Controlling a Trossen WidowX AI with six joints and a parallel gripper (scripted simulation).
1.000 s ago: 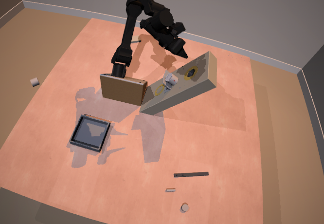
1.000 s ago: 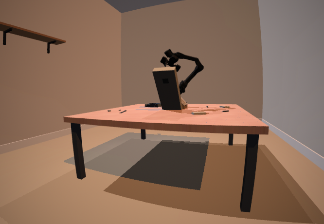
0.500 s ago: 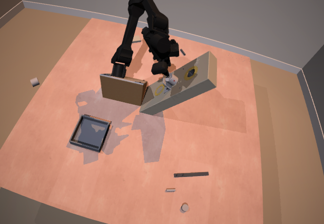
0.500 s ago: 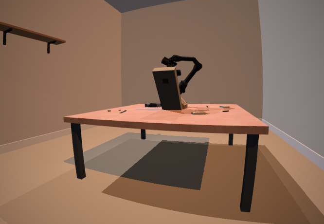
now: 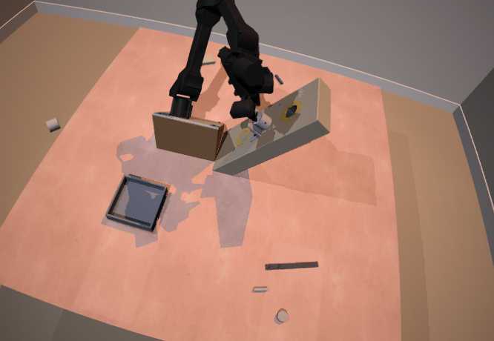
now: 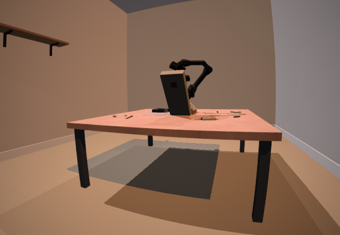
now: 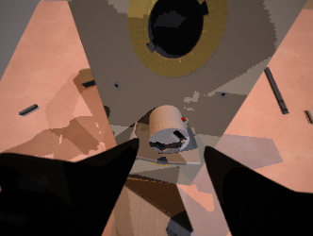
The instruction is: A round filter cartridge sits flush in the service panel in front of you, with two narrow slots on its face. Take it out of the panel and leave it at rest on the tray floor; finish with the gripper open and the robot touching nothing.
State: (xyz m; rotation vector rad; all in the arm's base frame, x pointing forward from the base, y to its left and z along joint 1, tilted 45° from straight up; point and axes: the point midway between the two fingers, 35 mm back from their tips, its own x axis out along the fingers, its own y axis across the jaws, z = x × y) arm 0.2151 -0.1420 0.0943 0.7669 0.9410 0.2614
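The round filter cartridge (image 5: pixel 263 121) (image 7: pixel 167 120), a pale cylinder with a red dot and slots on its end face, is out of the panel's round opening. It rests on a small ledge (image 7: pixel 193 155) low on the tilted service panel (image 5: pixel 308 99) (image 6: pixel 175 97) (image 7: pixel 108 54). The panel's yellow-ringed opening (image 5: pixel 291 110) (image 7: pixel 174 28) is dark and empty. My gripper (image 7: pixel 171 146) is open. In the wrist view its fingertips appear on either side of the cartridge's slotted end, with gaps; their exact depth is unclear. The tray (image 5: pixel 147 205) (image 6: pixel 159 110) is empty.
A brown box (image 5: pixel 187 138) stands by the arm's base, beside the panel's low end. A second yellow ring (image 5: pixel 243 136) marks the lower panel. A dark bar (image 5: pixel 291 265), a small pale piece (image 5: pixel 259 289) and a round piece (image 5: pixel 281 316) lie toward the front.
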